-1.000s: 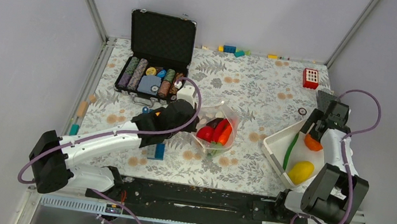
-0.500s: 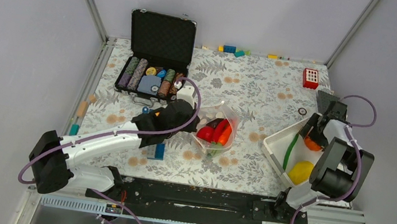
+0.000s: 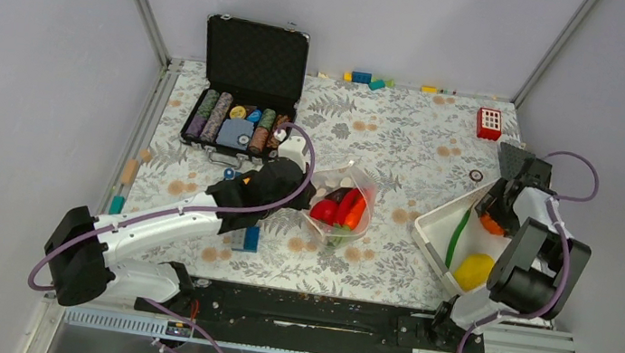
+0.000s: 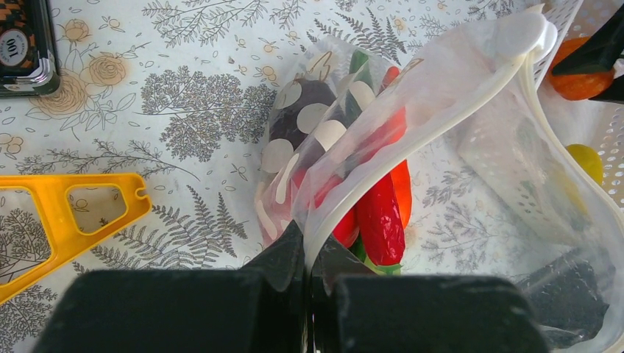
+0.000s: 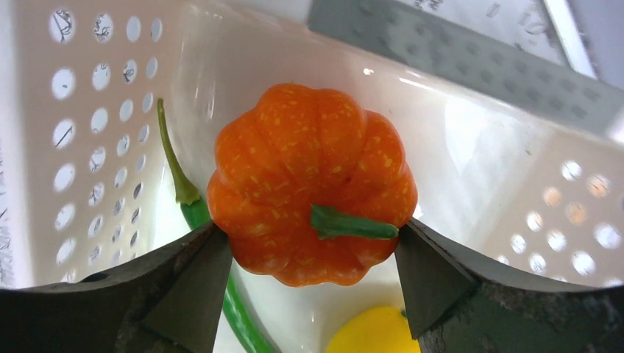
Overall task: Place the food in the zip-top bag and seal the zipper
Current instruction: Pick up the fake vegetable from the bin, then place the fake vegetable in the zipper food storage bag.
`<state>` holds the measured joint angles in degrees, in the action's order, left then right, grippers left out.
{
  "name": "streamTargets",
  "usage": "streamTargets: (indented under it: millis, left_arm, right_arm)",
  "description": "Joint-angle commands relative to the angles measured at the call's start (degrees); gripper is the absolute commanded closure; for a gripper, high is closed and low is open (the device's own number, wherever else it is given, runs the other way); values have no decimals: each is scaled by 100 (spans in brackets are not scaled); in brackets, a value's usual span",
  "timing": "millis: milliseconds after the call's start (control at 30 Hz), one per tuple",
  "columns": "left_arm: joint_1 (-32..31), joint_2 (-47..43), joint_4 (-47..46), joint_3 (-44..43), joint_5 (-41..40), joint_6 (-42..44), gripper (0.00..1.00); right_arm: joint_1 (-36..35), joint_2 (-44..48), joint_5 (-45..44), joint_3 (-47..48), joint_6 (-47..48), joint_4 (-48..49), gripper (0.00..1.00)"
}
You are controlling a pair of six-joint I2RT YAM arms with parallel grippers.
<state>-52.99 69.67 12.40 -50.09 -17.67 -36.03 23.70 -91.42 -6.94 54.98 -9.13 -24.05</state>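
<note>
Top view: zip-top bag (image 3: 343, 206) is laid mid-desk (image 3: 404, 147) with red and orange food inside. Its left edge is gripped by left pincer (image 3: 295, 194). Right pincer (image 3: 493, 220) is seen inside white basket (image 3: 430, 226) at the right edge.
Left wrist: left pincer is clamped together on zipper (image 4: 412, 143). Bag mouth is open and red chili (image 4: 379, 217) is seen inside.
Right wrist: right pincer is pressed against both sides of pumpkin (image 5: 309, 176). 1 green pod (image 5: 241, 323) and 1 yellow piece (image 5: 368, 334) are seen beside it in the basket.

The left arm (image 3: 159, 222) and right arm (image 3: 541, 211) look alike: smooth white shells between boxy black joint housings, with a purple cable (image 3: 312, 169) looping loose along each (thin and glossy). The wedge-shaped fingers (image 5: 188, 283) are dark charcoal.
</note>
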Motion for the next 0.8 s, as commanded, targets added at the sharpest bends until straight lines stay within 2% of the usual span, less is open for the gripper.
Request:
streamTargets:
  millis: [0,133,333,400,467,567,767]
  left_arm:
    - [31,-208,-357,59,177,-54,100]
    - [29,-249,-380,78,158,-57,100]
    - [33,-257,-513,130,174,-110,100]
    - [30,-241,-533,124,178,-141,100]
    - [32,-235,-537,117,218,-171,100]
    - [28,-240,-546,122,261,-188,100]
    - [30,-251,-576,136,276,-213,100]
  right_arm:
    - [11,1020,-388,44,-271,-573,37]
    - [4,1865,20,23,-506,-1056,41]
    - [-358,3371,1465,-115,-687,-1114,46]
    - [-612,3771,2145,-72,-623,-1114,46]
    - [-912,4107,3183,-157,-597,-880,46]
    - [-1635,4417,4260,-204,-729,-563,46]
    - [-4229,4300,4097,243,-681,-187,47]
